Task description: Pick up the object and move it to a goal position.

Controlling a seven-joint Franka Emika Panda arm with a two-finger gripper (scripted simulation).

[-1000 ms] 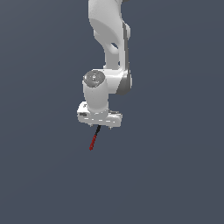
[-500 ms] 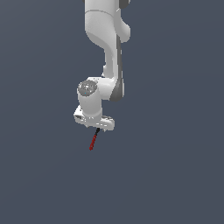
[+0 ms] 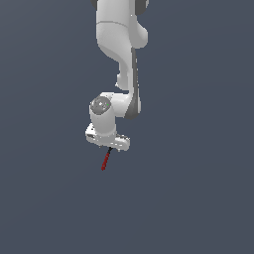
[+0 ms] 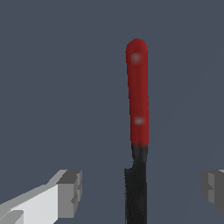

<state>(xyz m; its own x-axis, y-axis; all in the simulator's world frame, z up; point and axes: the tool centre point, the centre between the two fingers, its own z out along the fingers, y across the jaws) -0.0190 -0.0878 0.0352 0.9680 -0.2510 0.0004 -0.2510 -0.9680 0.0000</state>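
Note:
The object is a knife with a black blade and a red handle. In the exterior view the knife (image 3: 105, 161) pokes out below the white gripper (image 3: 109, 148), red handle pointing down-left. Its black end is hidden under the hand. In the wrist view the knife (image 4: 137, 100) runs between the two grey fingertips (image 4: 70, 192), with a clear gap to each. The gripper (image 4: 142, 188) is open and straddles the black part without touching it.
The white arm (image 3: 121, 44) comes down from the top of the exterior view. Around it there is only a plain dark grey ground (image 3: 198, 198).
The gripper has moved down and a little towards the exterior view's left, closing in over the knife. The knife has stayed where it was.

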